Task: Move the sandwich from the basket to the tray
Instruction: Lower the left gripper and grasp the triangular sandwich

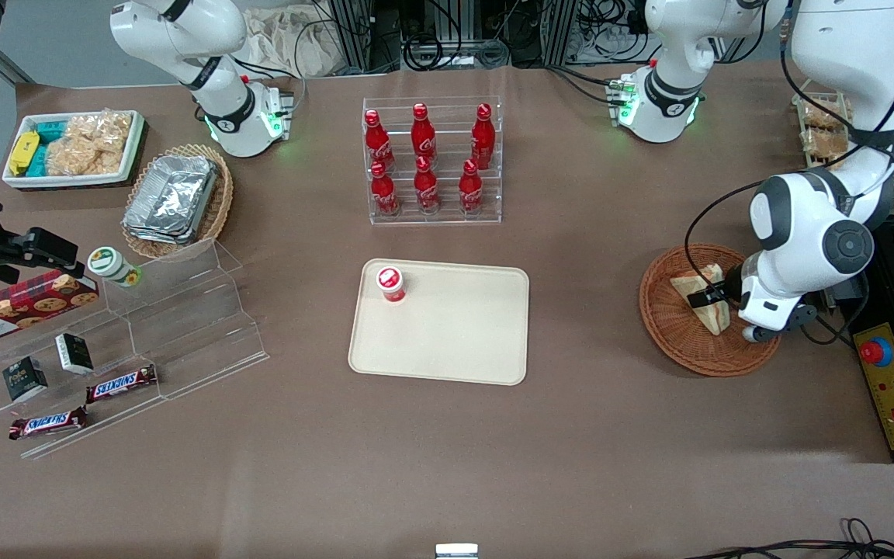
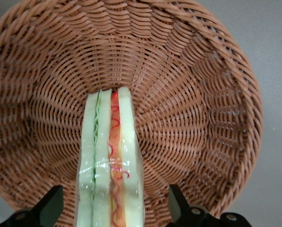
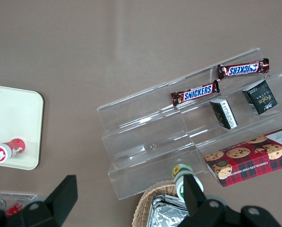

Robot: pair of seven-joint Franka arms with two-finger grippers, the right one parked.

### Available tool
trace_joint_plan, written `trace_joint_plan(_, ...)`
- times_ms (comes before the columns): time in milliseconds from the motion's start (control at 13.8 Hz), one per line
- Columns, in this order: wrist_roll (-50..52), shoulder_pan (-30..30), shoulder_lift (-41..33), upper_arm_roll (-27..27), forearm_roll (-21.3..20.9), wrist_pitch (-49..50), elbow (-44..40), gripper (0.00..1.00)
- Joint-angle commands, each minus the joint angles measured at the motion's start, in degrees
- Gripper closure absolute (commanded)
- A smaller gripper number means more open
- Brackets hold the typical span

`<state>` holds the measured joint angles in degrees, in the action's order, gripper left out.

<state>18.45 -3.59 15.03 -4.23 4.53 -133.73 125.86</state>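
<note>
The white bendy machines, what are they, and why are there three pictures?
They are robot arms. One picture looks down on the whole table; the other two come from cameras on the arms' wrists. The working arm's gripper is down in the basket, open, with one finger on each side of the sandwich. The sandwich is not lifted yet. It should go onto the tray in the middle, where a small red-capped bottle already sits. Red soda bottles stand in a clear rack.

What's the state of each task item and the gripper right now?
sandwich: in the basket, standing on edge, not lifted.
basket: on the table, holds only the sandwich.
tray: flat on the table, no sandwich; one small red-lidded cup on it.
gripper: open, fingers either side of the sandwich, apart from it.
</note>
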Motion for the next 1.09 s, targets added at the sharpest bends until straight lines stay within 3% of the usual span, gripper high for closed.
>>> trace_joint_plan(0, 0.53, 0.25, 0.44, 0.19, 0.39, -2.59, 1.49, 0.20)
trace_joint_plan(218, 0.62, 0.25, 0.09, 0.19, 0.39, -1.71, 1.23, 0.59)
trace_joint_plan(436, 0.45, 0.08, -1.31, 0.28, 0.22, 0.48, 0.27, 0.78)
trace_joint_plan(727, 0.18, -0.45, -6.84, 0.80, -0.40, 12.22, -6.92, 0.78)
trace_joint_plan(1018, 0.44, -0.80, -10.81, 4.05, -0.75, 34.01, -23.51, 0.77)
